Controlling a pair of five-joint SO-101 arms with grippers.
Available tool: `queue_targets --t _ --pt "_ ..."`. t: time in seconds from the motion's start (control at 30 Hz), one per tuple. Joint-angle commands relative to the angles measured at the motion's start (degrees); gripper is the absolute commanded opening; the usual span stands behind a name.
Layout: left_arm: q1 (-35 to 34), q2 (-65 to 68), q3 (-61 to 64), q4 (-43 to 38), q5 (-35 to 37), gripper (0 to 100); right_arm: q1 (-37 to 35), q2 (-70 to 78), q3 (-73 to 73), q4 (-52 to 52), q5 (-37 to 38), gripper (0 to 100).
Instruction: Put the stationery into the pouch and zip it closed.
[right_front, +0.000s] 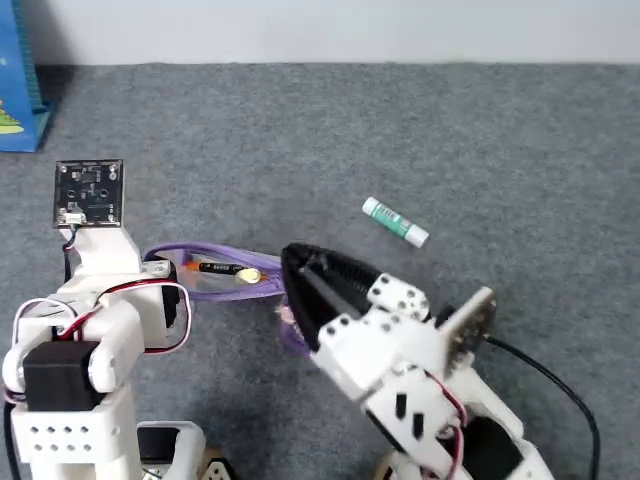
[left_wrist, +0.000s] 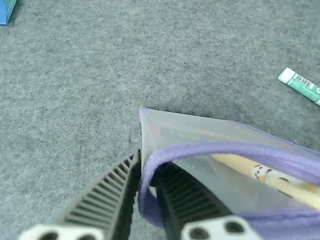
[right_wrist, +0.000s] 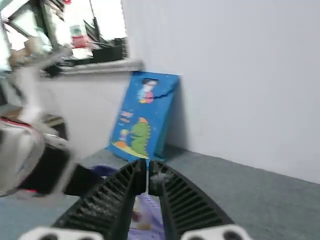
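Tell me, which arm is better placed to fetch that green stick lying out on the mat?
The right, probably. The left hand is clamped on the pouch rim, while the right hand, at the pouch's other end, sits nearer the stick.

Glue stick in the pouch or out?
Out. The glue stick lies on the grey carpet, well apart from the purple-rimmed pouch.

Grey felt tbl (right_front: 480, 130), white wall (right_front: 330, 30) behind
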Motion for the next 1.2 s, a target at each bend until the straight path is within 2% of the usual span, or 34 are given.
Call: queue_targets --t 0.0,0.17,0.33,0.5,0.6,0.7,0.8,0.93,1.07,1.17 --pt "-0.35 -1.05 -0.40 -0.88 0.26 1 -7.25 0.04 -4.75 1.63 -1.67 0.9" --pt "-0.35 -1.05 -0.31 -0.88 0.26 1 -9.01 0.13 -2.37 -0.40 -1.85 0.9" --pt "-0.35 -1.05 -0.31 -0.88 0.26 1 -9.01 0.40 1.05 -6.81 -1.85 0.9" --pt "-0.35 -1.05 -0.31 -0.88 0.26 1 -8.48 6.81 3.69 -9.10 -1.49 0.9" --pt "-0.35 -1.05 -0.31 -0.79 0.26 1 -3.56 12.00 3.43 -9.10 -1.49 0.9" --pt "-0.35 -1.05 -0.31 -0.79 0.26 1 5.05 14.81 2.90 -7.96 -1.41 0.8" --pt "-0.35 -1.05 -0.31 -0.79 0.26 1 10.33 13.49 1.93 -2.68 -1.41 0.8" --pt "-0.35 -1.05 -0.31 -0.88 0.26 1 8.48 7.16 0.18 3.03 -1.41 0.8" --pt "-0.35 -1.05 -0.31 -0.79 0.26 1 2.68 0.75 0.00 2.86 -1.41 0.8" --pt "-0.35 -1.05 -0.31 -0.70 0.26 1 0.92 -1.54 0.44 1.45 -1.76 0.8"
